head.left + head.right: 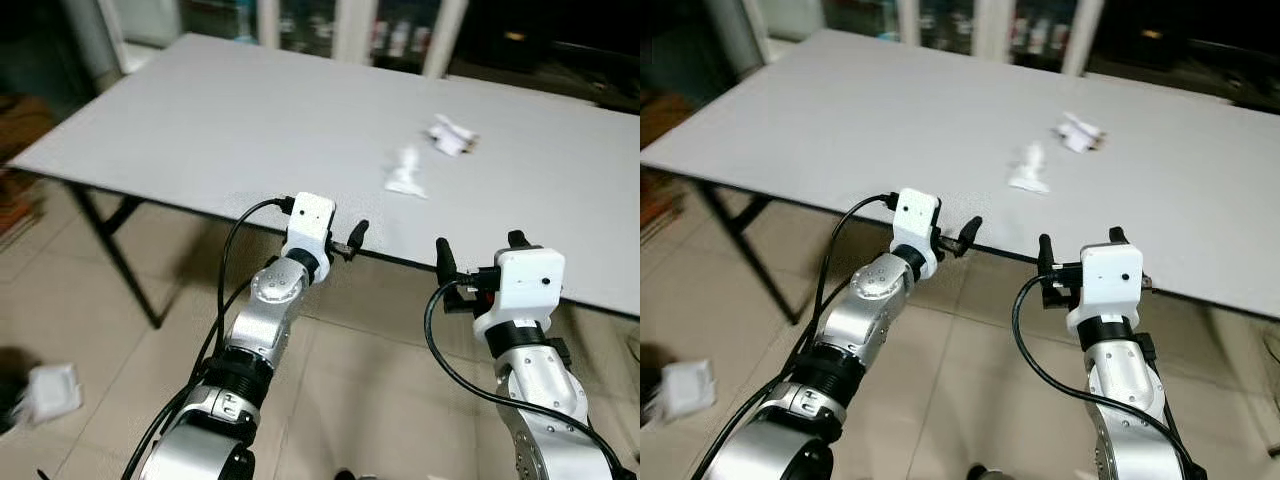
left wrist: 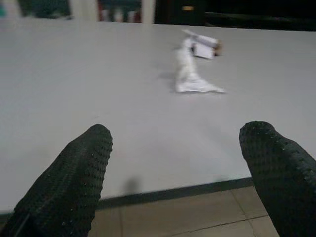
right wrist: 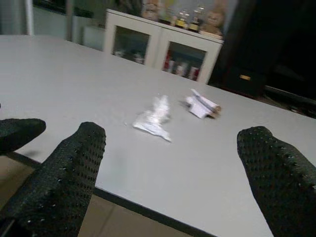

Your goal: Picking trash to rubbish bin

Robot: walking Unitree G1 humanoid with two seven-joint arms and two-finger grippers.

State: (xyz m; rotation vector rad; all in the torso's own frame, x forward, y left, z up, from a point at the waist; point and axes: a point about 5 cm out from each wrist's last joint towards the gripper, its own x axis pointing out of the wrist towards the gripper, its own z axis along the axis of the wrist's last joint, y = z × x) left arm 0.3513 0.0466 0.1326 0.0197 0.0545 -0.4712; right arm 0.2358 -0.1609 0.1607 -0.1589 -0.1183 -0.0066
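A large grey worktop (image 1: 220, 120) spans the room, its near edge running just ahead of the robot's two raised arms. On the tiled floor (image 1: 380, 400), at about ten o'clock from the robot, lies a white scrap (image 1: 50, 390). Two pieces of trash sit on the worktop: a crumpled white tissue (image 1: 405, 173) at roughly one o'clock from the left tool (image 1: 352, 240), its long axis running away from the edge, and a second crumpled paper wad (image 1: 450, 135) just beyond it, farther in. From the right tool (image 1: 478, 262) the tissue lies at about eleven o'clock. Both tools hover at the worktop's edge, fingers spread wide, gripping nothing; the two look about equally placed for the tissue, and either must reach forward over the edge.
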